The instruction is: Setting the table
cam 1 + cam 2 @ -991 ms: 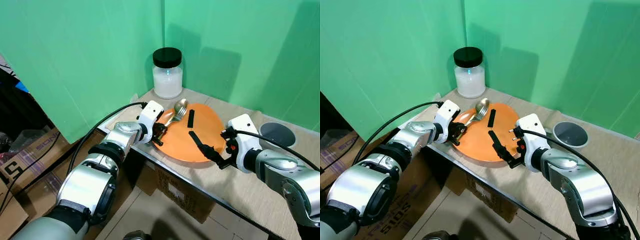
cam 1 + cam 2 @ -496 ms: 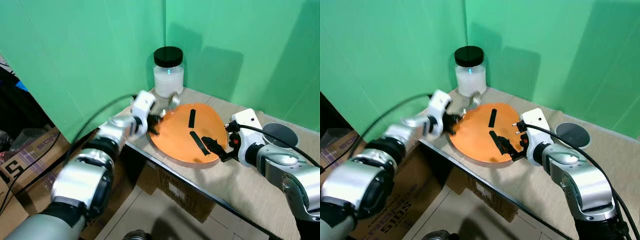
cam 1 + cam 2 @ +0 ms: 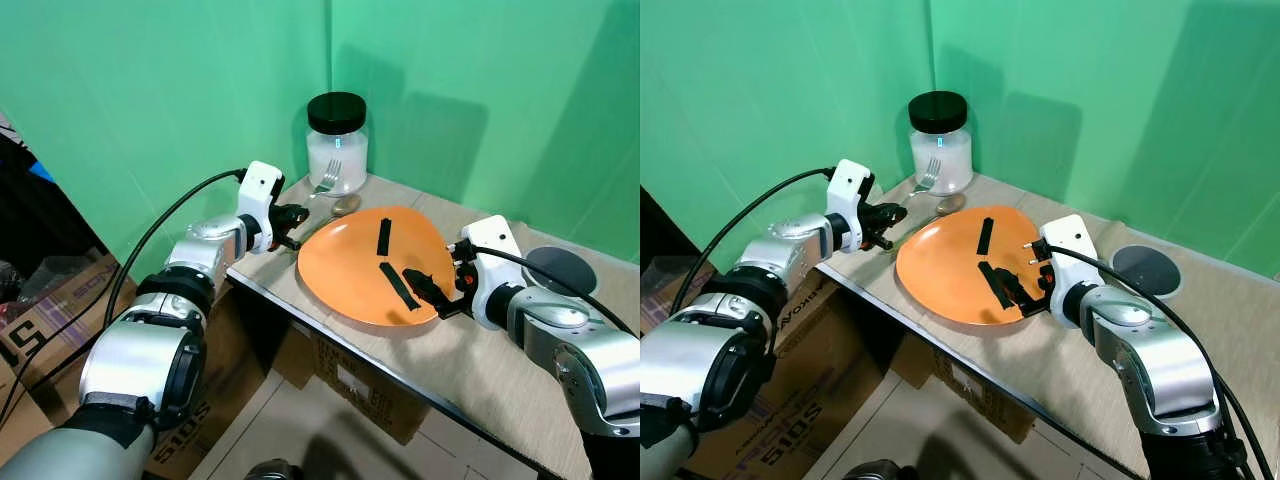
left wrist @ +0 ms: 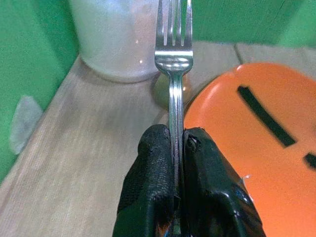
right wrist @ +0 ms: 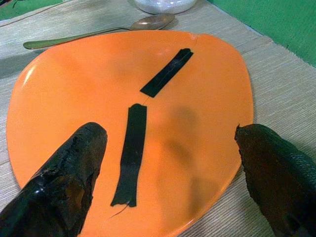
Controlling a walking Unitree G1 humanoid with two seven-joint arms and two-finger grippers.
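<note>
**Fork held at the left of the plate, ready for laying down**

Far left, at the table's near corner: left gripper (image 3: 290,218) clamped on the handle of a silver metal fork (image 4: 173,59), tines raised and aimed toward the clear glass jar with the black lid (image 3: 336,145). In the left wrist view, both black fingers (image 4: 153,168) pressed tight against the thin handle, fork in line with them, lifted off the woven beige table mat (image 3: 480,360).

Just right of the fork, flat on the mat between jar and plate: a brass-coloured spoon (image 5: 94,30), bowl end nearest the jar.

Centre: a round orange plate with two black tape strips (image 3: 372,265), flat on the mat and close to the table's front edge.

Right of the plate: right gripper (image 3: 428,292), fingers spread wide, one on each side of the plate's near rim, gripping nothing. Further right, a small grey round dish (image 3: 556,268), well apart from the plate.

Likely step: laying the fork beside the plate's left rim. Best done by lowering the tines until level, keeping the handle parallel to the plate's edge and short of the spoon, then releasing only once the fork rests on the mat. Worth watching: the table edge close by on the left, with a slip there likely to send the fork to the floor.
</note>
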